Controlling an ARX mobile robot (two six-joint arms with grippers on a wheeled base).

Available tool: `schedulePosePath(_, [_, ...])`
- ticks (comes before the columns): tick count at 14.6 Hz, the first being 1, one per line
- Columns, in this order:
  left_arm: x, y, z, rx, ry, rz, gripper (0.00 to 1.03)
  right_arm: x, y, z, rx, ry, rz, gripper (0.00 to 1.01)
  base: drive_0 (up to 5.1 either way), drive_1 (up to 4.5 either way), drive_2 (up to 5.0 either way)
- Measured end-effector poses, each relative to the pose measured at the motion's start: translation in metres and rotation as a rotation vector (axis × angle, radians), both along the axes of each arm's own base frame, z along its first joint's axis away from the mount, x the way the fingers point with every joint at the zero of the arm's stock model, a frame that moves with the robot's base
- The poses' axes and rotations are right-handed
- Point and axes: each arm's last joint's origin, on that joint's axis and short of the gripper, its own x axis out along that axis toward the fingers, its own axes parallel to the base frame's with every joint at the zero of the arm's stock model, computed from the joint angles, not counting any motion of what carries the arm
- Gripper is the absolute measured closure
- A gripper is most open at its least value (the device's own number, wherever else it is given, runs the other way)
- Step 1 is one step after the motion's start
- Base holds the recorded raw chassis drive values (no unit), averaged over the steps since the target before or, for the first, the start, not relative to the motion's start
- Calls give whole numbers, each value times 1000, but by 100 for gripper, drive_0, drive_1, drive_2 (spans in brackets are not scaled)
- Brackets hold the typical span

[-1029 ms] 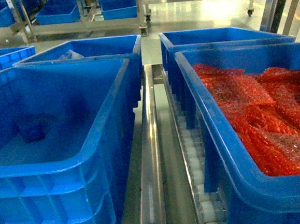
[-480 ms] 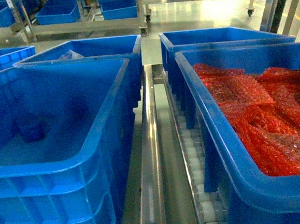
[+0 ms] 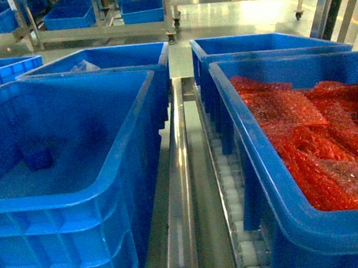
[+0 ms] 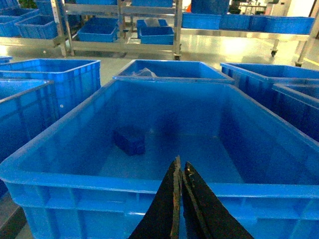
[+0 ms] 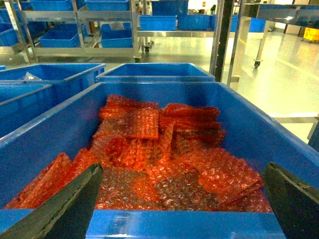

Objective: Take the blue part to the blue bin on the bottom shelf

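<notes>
Your blue part (image 4: 129,141) already lies on the floor of the blue bin (image 4: 124,181), toward its left wall and about midway back; the head view shows it there too (image 3: 37,157). From the left gripper (image 4: 180,169), which hangs just above the bin's near rim with its fingers pressed together and empty, the part sits ahead and to the left, lower down. It looks boxy, with no clear long axis. Your right gripper (image 5: 179,199) is spread wide over the crate of red bubble-wrap bags (image 5: 164,149), well apart from the part. Around you stand more blue crates and steel racks on a glossy floor.
</notes>
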Motion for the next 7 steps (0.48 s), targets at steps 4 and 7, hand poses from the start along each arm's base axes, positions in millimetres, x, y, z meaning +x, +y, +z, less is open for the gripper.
schedulePosePath(4, [0, 0, 0, 0, -6, -1, 86, 0, 0, 0, 0, -1, -1, 3, 0, 0, 0])
schedulePosePath(7, [0, 0, 0, 0, -6, -1, 47, 0, 0, 0, 0, -1, -1, 3, 0, 0, 0])
